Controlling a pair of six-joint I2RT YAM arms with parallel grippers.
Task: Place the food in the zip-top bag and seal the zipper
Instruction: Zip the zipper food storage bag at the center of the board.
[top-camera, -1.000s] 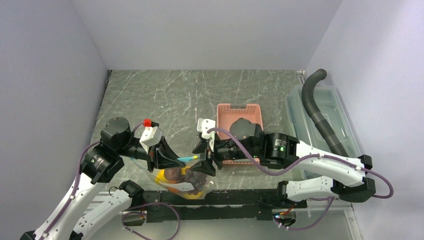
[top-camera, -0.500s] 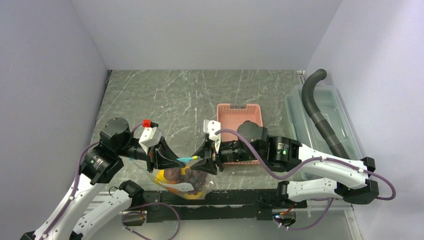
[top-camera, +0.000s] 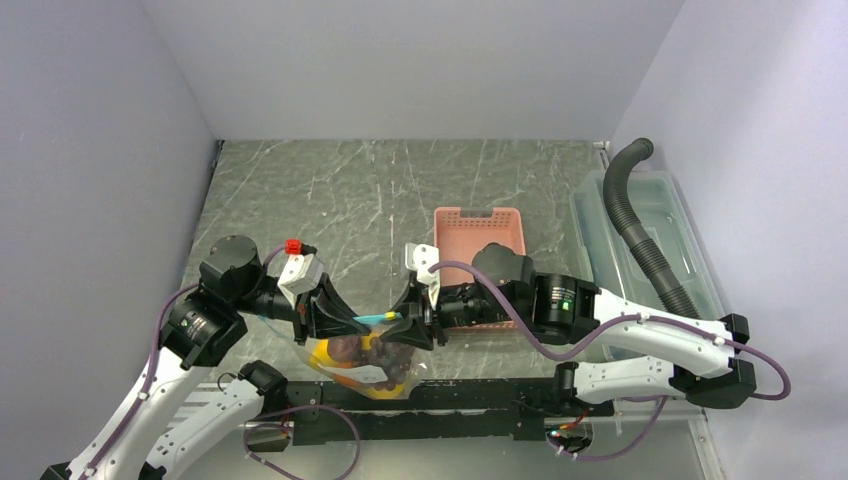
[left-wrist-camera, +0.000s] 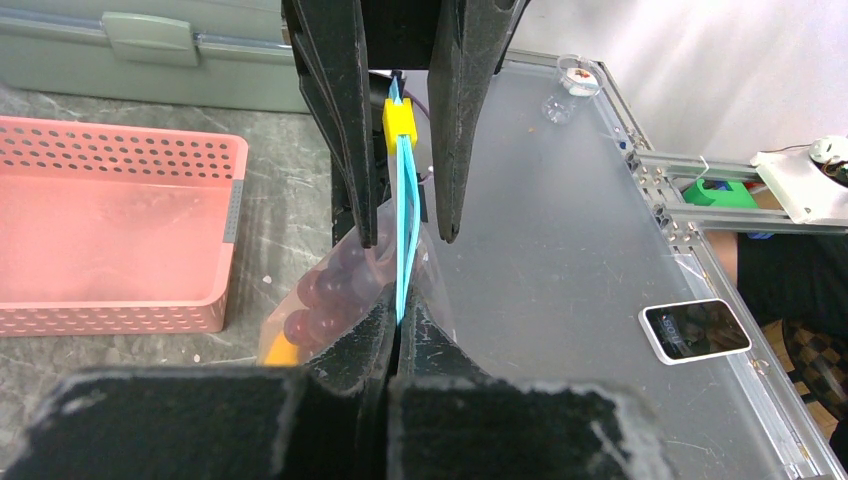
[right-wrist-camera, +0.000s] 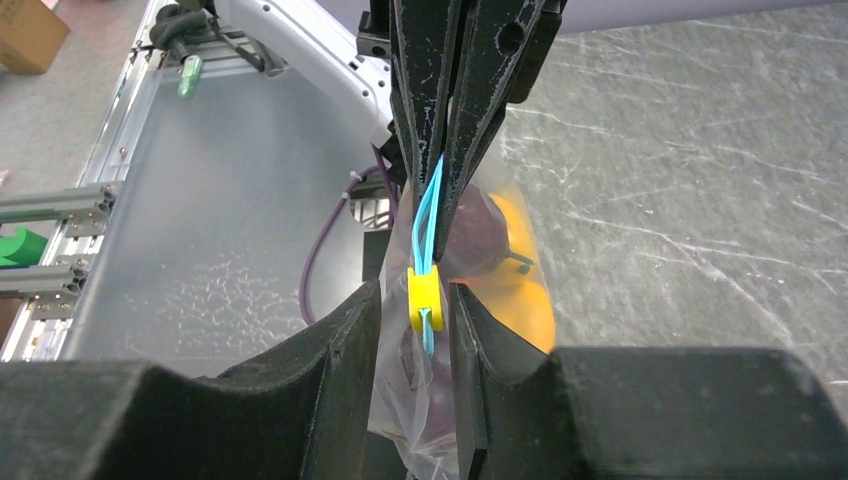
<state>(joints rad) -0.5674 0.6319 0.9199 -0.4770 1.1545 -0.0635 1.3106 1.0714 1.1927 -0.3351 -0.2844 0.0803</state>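
The clear zip-top bag (top-camera: 392, 378) hangs between my two grippers near the table's front edge. Inside it lies the food: dark grapes (left-wrist-camera: 330, 298) and yellow and orange pieces (right-wrist-camera: 525, 275). My left gripper (left-wrist-camera: 400, 312) is shut on one end of the teal zipper (left-wrist-camera: 405, 230). At the zipper's other end sits a yellow slider (right-wrist-camera: 424, 298). My right gripper (right-wrist-camera: 415, 292) straddles that slider, with its jaws narrowly apart and a thin gap on each side. From above, the left gripper (top-camera: 352, 322) and the right gripper (top-camera: 408, 324) face each other tip to tip.
An empty pink perforated basket (top-camera: 478, 215) stands just behind the right wrist. A rigid clear bin (top-camera: 668, 215) with a black corrugated hose (top-camera: 632, 215) lies at the right. A small white device (left-wrist-camera: 695, 330) rests on the frosted panel by the metal rail.
My right gripper has stayed at the bag's end and its jaws have narrowed around the yellow slider. The left gripper has kept its grip and not moved.
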